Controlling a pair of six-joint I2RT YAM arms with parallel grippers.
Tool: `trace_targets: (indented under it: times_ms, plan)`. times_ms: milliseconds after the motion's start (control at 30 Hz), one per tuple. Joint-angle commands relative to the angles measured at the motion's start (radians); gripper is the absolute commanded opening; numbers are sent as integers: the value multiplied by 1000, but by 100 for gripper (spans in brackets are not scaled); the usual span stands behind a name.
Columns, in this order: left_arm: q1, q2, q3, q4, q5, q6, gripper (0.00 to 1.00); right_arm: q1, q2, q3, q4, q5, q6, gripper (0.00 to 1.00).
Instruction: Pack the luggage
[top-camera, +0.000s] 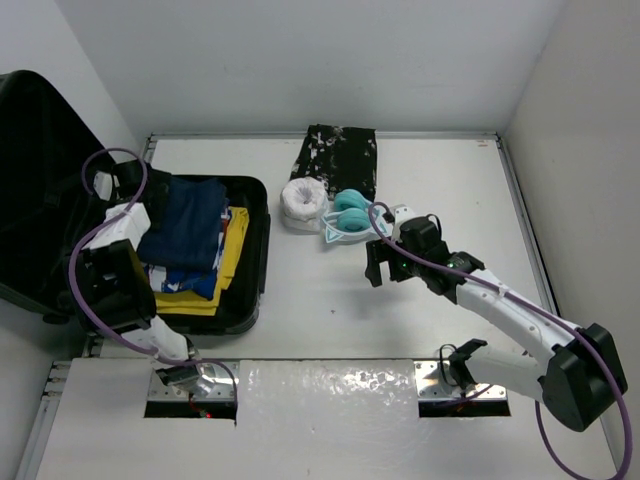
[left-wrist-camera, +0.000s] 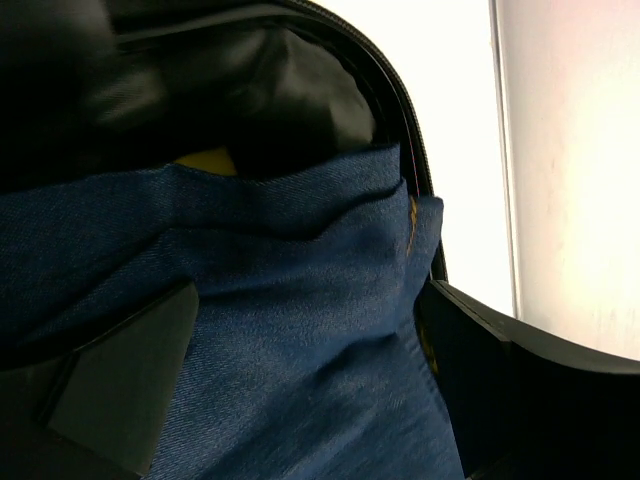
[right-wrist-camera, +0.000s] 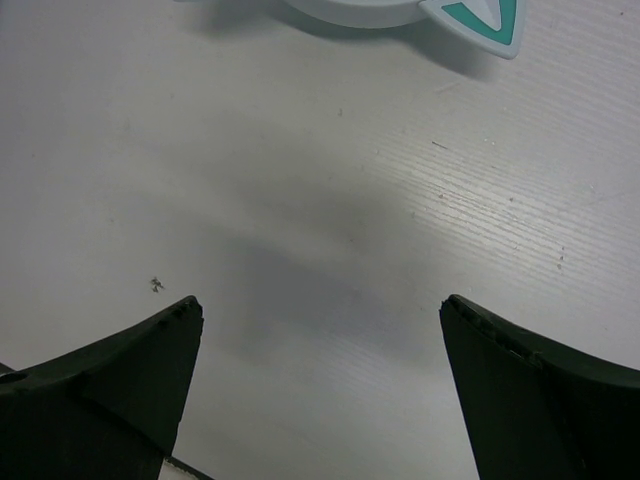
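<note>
The suitcase (top-camera: 254, 272) lies open at the left edge of the tabletop (top-camera: 330, 310), with its lid raised against the left wall. Its base holds folded clothes: blue jeans (top-camera: 185, 225) on top, and a yellow garment (top-camera: 232, 250) showing beneath them on the right side. The left tool (left-wrist-camera: 308, 300) is inside the suitcase base. Its fingers (left-wrist-camera: 120, 390) are apart, one on each side of a fold of the jeans, and the denim fills the gap between them. The right tool (top-camera: 378, 262) is over bare tabletop near the centre, well apart from the suitcase. Its fingers are spread wide with nothing between them. Just beyond the right tool, toward the far edge, lies a pair of teal and white headphones (top-camera: 350, 218). A white roll (top-camera: 302, 203) is just beside the headphones on their left. A black patterned cloth (top-camera: 335, 160) lies at the far edge, behind both.
</note>
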Motion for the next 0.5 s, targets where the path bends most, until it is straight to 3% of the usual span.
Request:
trace_targets:
  times_ms: [0,167,467]
  plan:
    - [-3,44,-100,-230,-178,-71,97,-5,6,-6,50,-12,-11,99]
    - [-1,-45,-167,-295,-304,-115,97,-7,-3,-4,48,-12,-8,99]
    - [3,-232,-281,-300,-342,-91,97,-7,-9,-10,48,-12,6,99]
